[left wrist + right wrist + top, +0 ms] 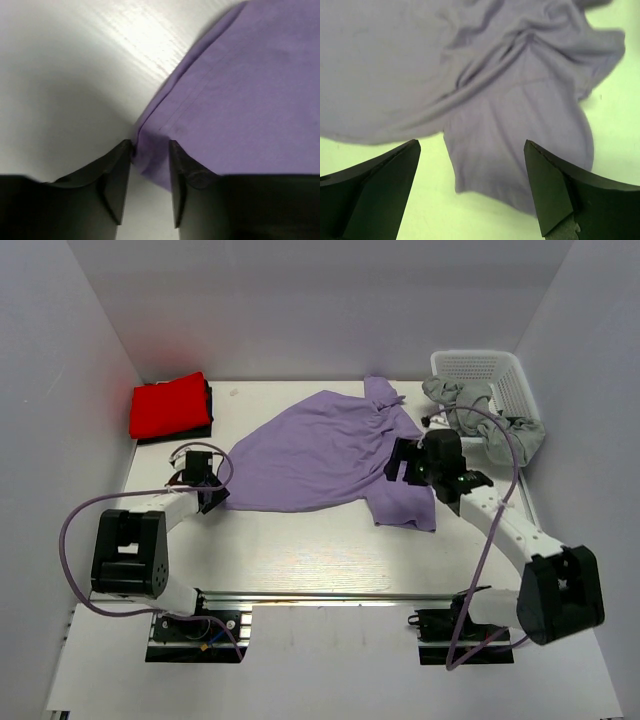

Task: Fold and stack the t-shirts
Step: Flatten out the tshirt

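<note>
The lavender t-shirt lies spread and rumpled across the middle of the counter, while the red t-shirt sits folded at the far left corner. The left pincer is closing on the lavender shirt's near-left hem corner. The right pincer hangs spread wide above the shirt's right sleeve.

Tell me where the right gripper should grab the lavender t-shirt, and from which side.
Probably the sleeve of the lavender t-shirt, at its free near hem, coming down from the near side: it lies flat, sticking out toward the open right gripper.
</note>
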`<control>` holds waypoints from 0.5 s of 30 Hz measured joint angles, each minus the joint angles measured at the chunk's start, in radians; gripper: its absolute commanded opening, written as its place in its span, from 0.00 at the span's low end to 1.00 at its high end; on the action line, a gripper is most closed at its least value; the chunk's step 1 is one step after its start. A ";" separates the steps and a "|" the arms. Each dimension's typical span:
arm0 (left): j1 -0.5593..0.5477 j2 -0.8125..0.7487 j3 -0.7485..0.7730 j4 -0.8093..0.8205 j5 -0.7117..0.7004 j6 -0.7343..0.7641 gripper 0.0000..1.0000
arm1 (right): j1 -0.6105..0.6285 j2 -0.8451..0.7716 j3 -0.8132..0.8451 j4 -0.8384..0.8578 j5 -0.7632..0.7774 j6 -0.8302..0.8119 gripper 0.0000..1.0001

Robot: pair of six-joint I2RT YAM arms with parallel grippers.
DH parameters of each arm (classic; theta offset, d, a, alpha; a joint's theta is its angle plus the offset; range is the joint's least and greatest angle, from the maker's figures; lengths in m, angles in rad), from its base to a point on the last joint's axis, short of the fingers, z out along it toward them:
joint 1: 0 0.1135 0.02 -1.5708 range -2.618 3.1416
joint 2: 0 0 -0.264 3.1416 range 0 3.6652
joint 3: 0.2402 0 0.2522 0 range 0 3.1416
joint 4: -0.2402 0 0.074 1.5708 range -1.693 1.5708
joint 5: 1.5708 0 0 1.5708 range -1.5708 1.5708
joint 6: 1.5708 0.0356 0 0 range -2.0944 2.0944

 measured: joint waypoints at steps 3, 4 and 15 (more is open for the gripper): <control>0.000 0.044 0.027 0.032 0.007 -0.004 0.24 | 0.000 -0.068 -0.060 -0.045 0.000 0.001 0.90; 0.000 0.054 0.029 0.042 0.012 -0.003 0.18 | 0.000 -0.089 -0.076 -0.064 0.008 0.002 0.90; 0.002 -0.024 -0.041 0.048 0.060 0.008 0.00 | -0.001 -0.204 -0.227 -0.249 0.196 0.107 0.88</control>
